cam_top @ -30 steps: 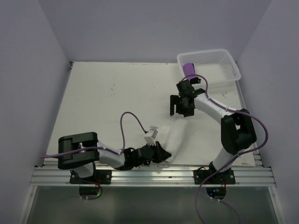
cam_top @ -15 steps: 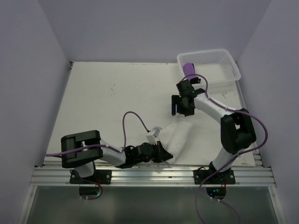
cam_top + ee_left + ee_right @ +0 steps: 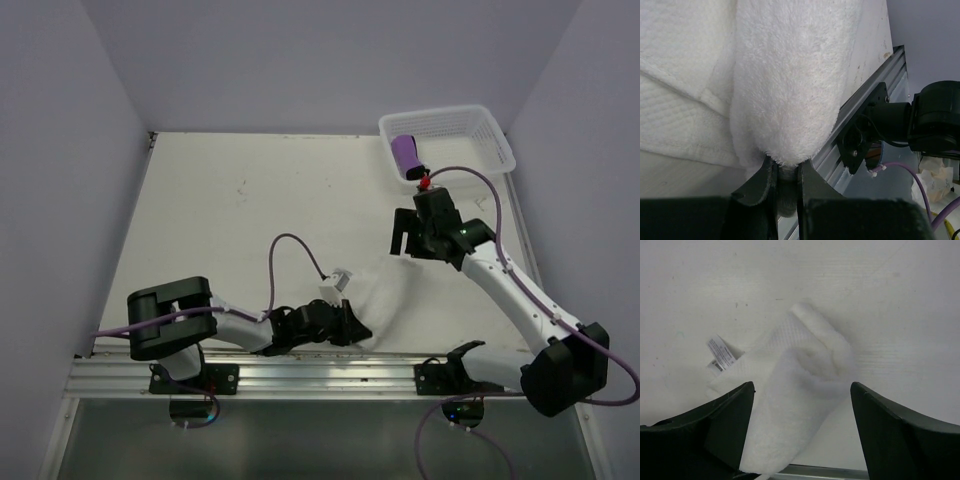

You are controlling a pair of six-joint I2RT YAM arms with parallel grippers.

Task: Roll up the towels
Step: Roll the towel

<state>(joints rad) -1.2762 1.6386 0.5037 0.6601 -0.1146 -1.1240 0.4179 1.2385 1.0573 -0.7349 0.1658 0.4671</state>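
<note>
The white towel [image 3: 385, 300] lies bunched near the table's front edge; it fills the left wrist view [image 3: 790, 75] and shows in the right wrist view [image 3: 800, 400]. My left gripper [image 3: 352, 328] is shut on the towel's near edge, the cloth pinched between the fingers [image 3: 807, 177]. My right gripper [image 3: 407, 232] is open and empty, held above the table just behind the towel, its fingers [image 3: 725, 420] spread wide. The purple towel [image 3: 405, 152] lies rolled in the white basket [image 3: 480, 120].
The basket stands at the back right corner. A label tag [image 3: 337, 282] sticks out of the white towel, also in the right wrist view [image 3: 720, 352]. The metal rail [image 3: 330, 372] runs along the front edge. Grey walls close in both sides.
My right arm has swung right and up. My left gripper has barely moved, still holding the towel.
</note>
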